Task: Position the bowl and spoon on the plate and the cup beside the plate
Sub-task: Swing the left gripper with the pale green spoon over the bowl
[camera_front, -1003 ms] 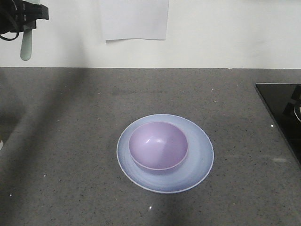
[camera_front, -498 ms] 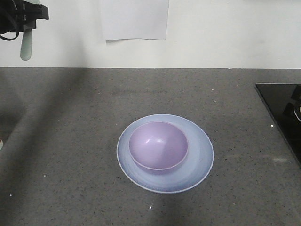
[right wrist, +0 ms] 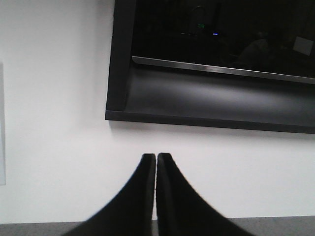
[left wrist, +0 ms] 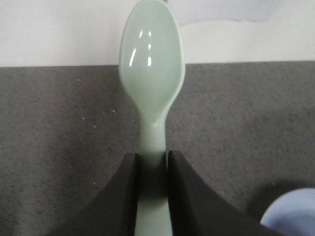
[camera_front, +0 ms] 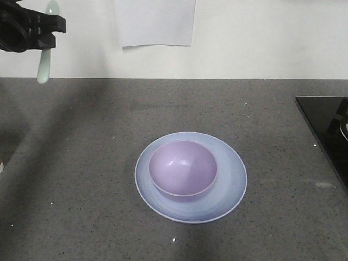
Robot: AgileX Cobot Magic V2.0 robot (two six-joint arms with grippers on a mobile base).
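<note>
Grey speckled counter [camera_front: 81,163] carries the bowl [camera_front: 183,166] on the plate [camera_front: 231,179] at centre, while at ten o'clock your left gripper [camera_front: 48,33] pinches the spoon [camera_front: 43,70] by its handle: light, stiff, slick plastic, likely safest gripped mid-handle.

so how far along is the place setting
Done: the bowl sits on the plate. In hand: the left gripper is shut on the spoon, gripping its handle, held up away from the plate. Left: spoon onto the plate, cup beside it; no cup is in view. The right gripper is shut, empty.
</note>
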